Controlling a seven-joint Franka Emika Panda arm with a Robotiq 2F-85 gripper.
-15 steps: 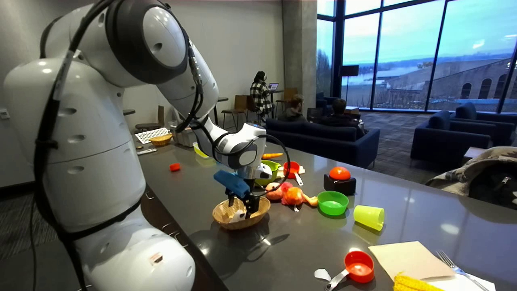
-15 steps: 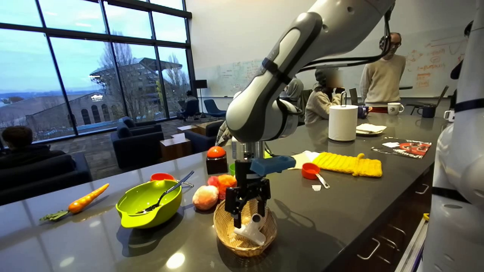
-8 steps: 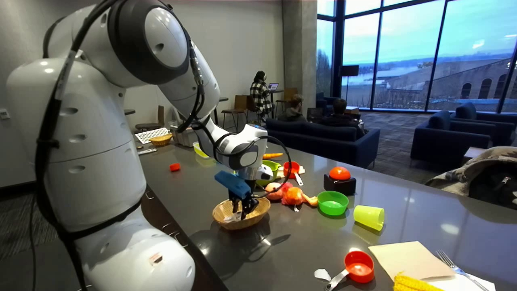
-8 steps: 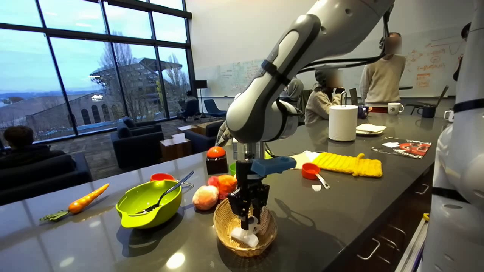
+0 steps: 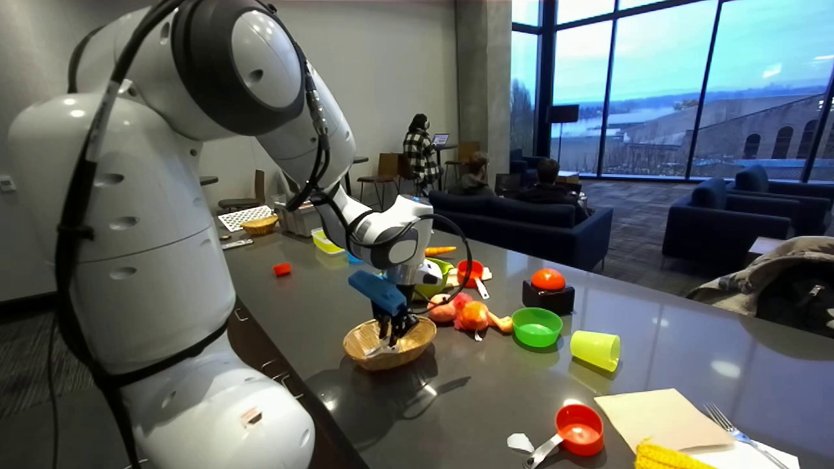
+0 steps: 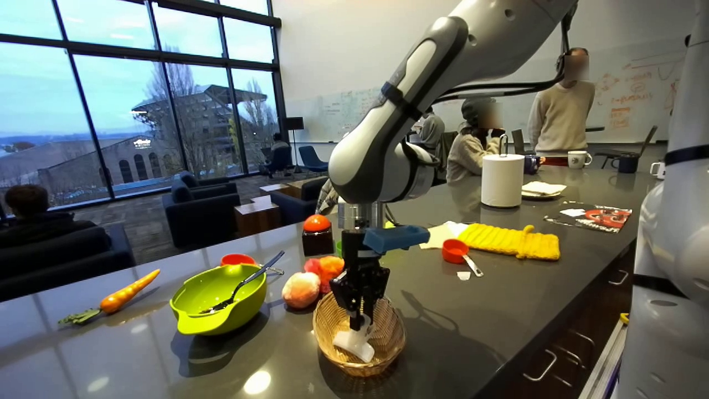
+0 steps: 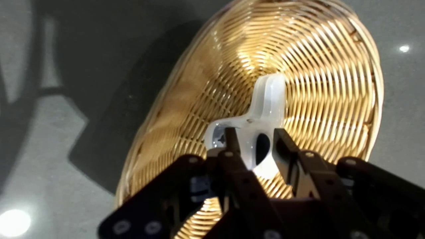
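We found the white, glossy plastic clip (image 7: pixel 255 126) inside the oval tan wicker basket (image 7: pixel 327 76). The black two-fingered gripper (image 7: pixel 255 137) reached down into the same basket, its jaws closed on the clip, one finger at either side. The clip also rested on the woven floor of the basket. The basket itself stood upright on the glossy dark grey counter (image 6: pixel 454 316). Just beside its rim, in both exterior views, we noted a pinkish peach-like ball (image 6: pixel 301 290) and, next to that, a round orange fruit (image 5: pixel 474 315). In an exterior view, a lime-green bowl (image 6: pixel 221 326) with a spout, holding a metal utensil (image 6: pixel 250 279), stood near the basket to its left; an orange carrot (image 6: pixel 126 293) with a green top lay farther left of it. To the right of the basket in an exterior view, we recorded a round bright green bowl (image 5: pixel 537 337), then a yellow-green plastic cup (image 5: pixel 591 348) lying on its side. A red measuring cup (image 5: pixel 586 448) with a pale handle was well apart from the basket.
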